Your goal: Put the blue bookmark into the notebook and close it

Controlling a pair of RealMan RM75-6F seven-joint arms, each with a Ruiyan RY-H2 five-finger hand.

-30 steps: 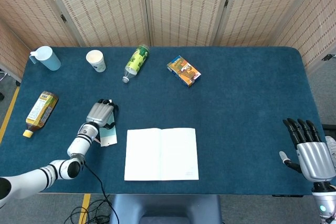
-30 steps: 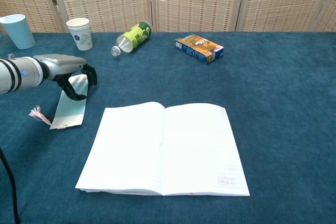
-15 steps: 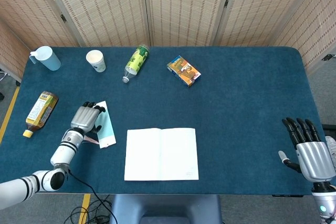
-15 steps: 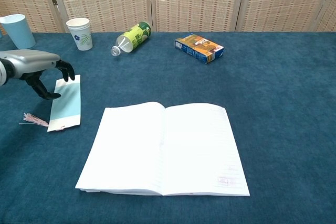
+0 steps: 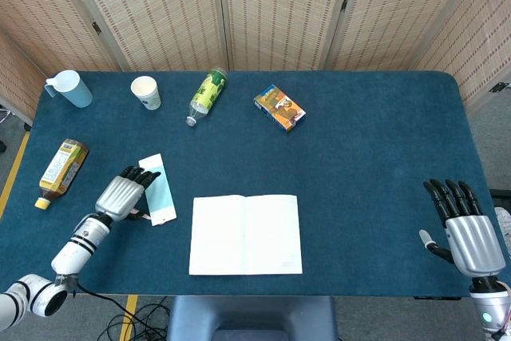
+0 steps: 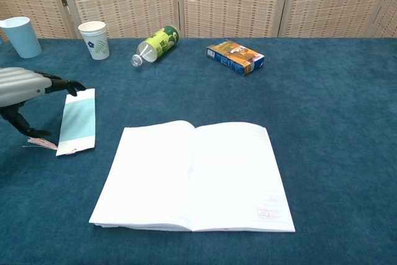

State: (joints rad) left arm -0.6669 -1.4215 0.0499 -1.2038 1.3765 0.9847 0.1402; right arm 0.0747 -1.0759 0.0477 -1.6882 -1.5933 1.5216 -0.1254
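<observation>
Beside my left hand [image 5: 121, 195], fingers spread and empty, the blue bookmark [image 5: 158, 190] lay flat; it looked thin, light, floppy. I judged its long edge the best place to pinch; my right hand [image 5: 465, 233] was open too.

Left hand [image 6: 25, 88] partly beyond the chest view's edge.

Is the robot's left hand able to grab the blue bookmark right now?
Probably yes. The left hand is open right beside the blue bookmark, which lies flat with nothing between them.

blue table [image 5: 375, 157], open notebook [image 5: 246, 234], bookmark [image 5: 159, 189], bottles [image 5: 207, 93]
</observation>
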